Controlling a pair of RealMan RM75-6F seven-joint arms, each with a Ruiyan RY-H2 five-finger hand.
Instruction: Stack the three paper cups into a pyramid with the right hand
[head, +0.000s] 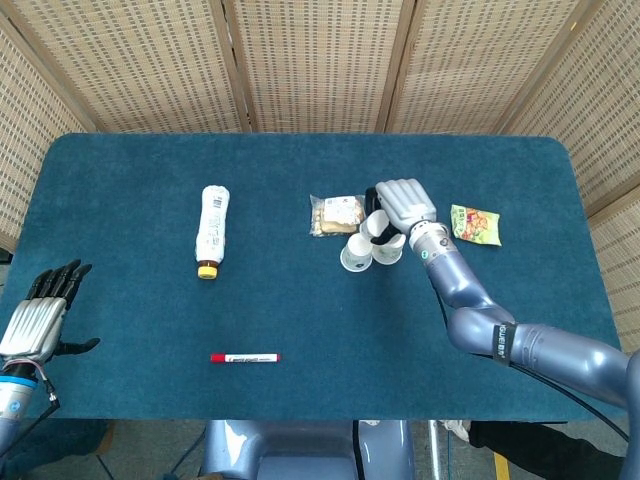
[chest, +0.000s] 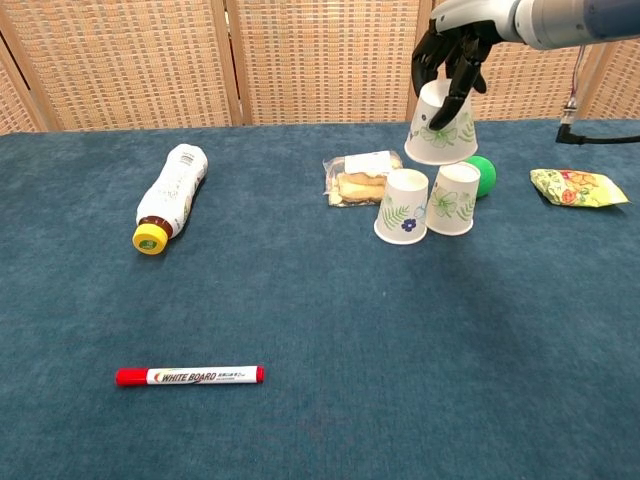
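Two paper cups stand upside down and side by side on the blue table: the left cup (chest: 401, 206) (head: 356, 252) and the right cup (chest: 454, 198) (head: 388, 247). My right hand (chest: 453, 52) (head: 400, 204) grips a third cup (chest: 440, 123) (head: 377, 225), mouth down and slightly tilted, just above the two, a small gap under its rim. My left hand (head: 38, 312) hovers off the table's near left corner, fingers apart, holding nothing.
A snack packet (chest: 359, 176) lies just left of the cups and a green ball (chest: 483, 173) behind them. A yellow candy bag (chest: 578, 187) is at the right, a bottle (chest: 166, 198) at the left, a red marker (chest: 188, 376) near the front.
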